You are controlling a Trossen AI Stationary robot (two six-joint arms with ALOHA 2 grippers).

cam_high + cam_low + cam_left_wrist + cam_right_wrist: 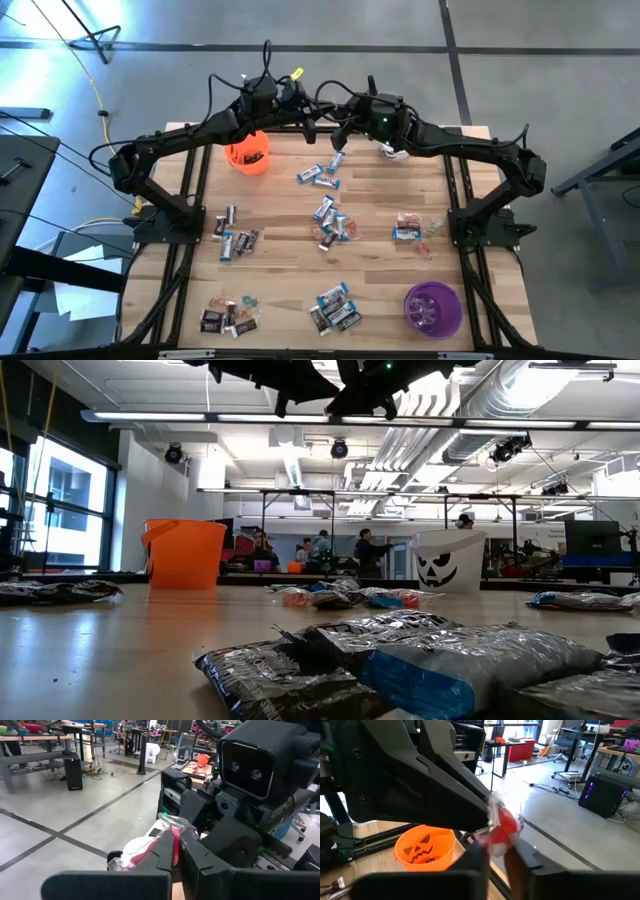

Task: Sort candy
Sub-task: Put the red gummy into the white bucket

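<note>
Above the bench's (280,210) far edge, the left hand (176,851) is pinching a red-wrapped candy (172,840), with the orange pumpkin bucket (247,154) sitting just below holding a few pieces. The right hand (495,847) is clamping that same candy. Loose candy piles (328,222) are lying across the bench; the purple cup (433,308) is standing front right.

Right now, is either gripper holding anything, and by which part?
Both pinch one red candy: left gripper and right gripper on opposite wrapper ends.

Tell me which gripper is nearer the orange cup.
Left. The left gripper hangs just beside the orange cup; the right gripper meets it, slightly farther off.
</note>
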